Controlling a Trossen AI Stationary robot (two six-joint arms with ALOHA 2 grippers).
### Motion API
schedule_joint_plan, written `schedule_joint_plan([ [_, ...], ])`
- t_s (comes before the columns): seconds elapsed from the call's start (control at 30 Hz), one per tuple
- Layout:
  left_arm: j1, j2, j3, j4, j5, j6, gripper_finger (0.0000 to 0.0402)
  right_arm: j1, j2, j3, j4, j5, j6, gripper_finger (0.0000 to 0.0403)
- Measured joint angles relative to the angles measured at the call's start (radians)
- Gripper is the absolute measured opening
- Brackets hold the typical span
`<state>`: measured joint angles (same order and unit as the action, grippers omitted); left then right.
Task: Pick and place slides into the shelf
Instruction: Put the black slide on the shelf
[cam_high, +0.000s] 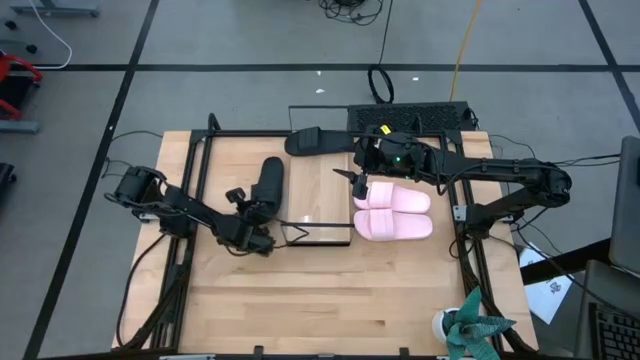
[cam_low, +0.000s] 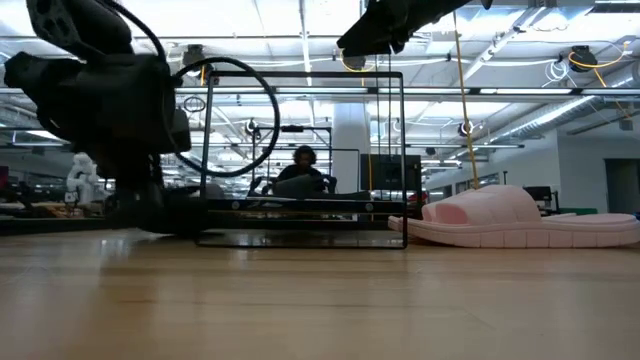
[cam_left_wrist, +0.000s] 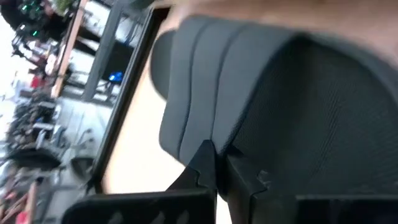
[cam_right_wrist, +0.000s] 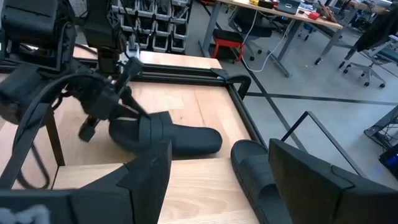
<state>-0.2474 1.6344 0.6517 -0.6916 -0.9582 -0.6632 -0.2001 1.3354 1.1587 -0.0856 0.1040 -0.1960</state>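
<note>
The left hand (cam_high: 262, 240) is low over the light wooden bench (cam_high: 330, 300), at the near end of a matte black slide sandal (cam_high: 270, 182) lying left of the shelf. Its fingers are clenched together; the left wrist view shows the closed fingertips (cam_left_wrist: 214, 163) against the wide black strap (cam_left_wrist: 286, 106), but whether they pinch the material cannot be told.

The right hand (cam_high: 352, 178) hovers with fingers spread over the shelf's far right part, grasping nothing.

The shelf, a narrow clear panel in a thin black metal frame (cam_high: 318, 232), stands mid-bench. A second black slide (cam_high: 318, 140) lies at its far edge. The pale pink pair of slides (cam_high: 392, 212) lies side by side just right of the shelf.

A person (cam_low: 303, 172) sits in the room beyond.
</note>
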Motion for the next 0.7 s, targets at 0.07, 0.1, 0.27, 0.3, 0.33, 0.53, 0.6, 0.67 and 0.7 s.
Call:
schedule_joint_plan([
  [0.07, -0.004, 0.000, 0.018, -0.120, 0.007, -0.070, 0.0003, 0.000, 0.000, 0.000, 0.000, 0.000, 0.000, 0.0258],
  [0.1, -0.011, 0.000, 0.030, -0.190, 0.010, -0.104, 0.0003, 0.000, 0.000, 0.000, 0.000, 0.000, 0.000, 0.0258],
  [0.27, -0.062, -0.021, 0.087, -0.483, 0.025, -0.291, 0.0001, 0.000, 0.000, 0.000, 0.000, 0.000, 0.000, 0.0258],
  [0.3, -0.075, -0.032, 0.094, -0.528, 0.033, -0.328, 0.0001, 0.000, 0.000, 0.000, 0.000, 0.000, 0.000, 0.0258],
  [0.33, -0.092, -0.048, 0.101, -0.577, 0.040, -0.365, 0.0001, 0.000, 0.000, 0.000, 0.000, 0.000, 0.001, 0.0258],
  [0.53, -0.185, -0.166, 0.176, -0.837, 0.031, -0.580, 0.0001, 0.000, 0.000, 0.001, 0.007, 0.000, 0.001, 0.0258],
  [0.6, -0.211, -0.197, 0.207, -0.882, 0.025, -0.628, 0.0001, 0.000, 0.000, 0.001, 0.007, 0.000, 0.001, 0.0258],
  [0.67, -0.227, -0.230, 0.234, -0.874, 0.019, -0.582, 0.0000, 0.000, 0.000, 0.001, 0.007, 0.000, 0.001, 0.0258],
  [0.7, -0.232, -0.241, 0.249, -0.878, 0.018, -0.569, 0.0000, 0.000, 0.000, 0.001, 0.007, 0.000, 0.001, 0.0258],
])
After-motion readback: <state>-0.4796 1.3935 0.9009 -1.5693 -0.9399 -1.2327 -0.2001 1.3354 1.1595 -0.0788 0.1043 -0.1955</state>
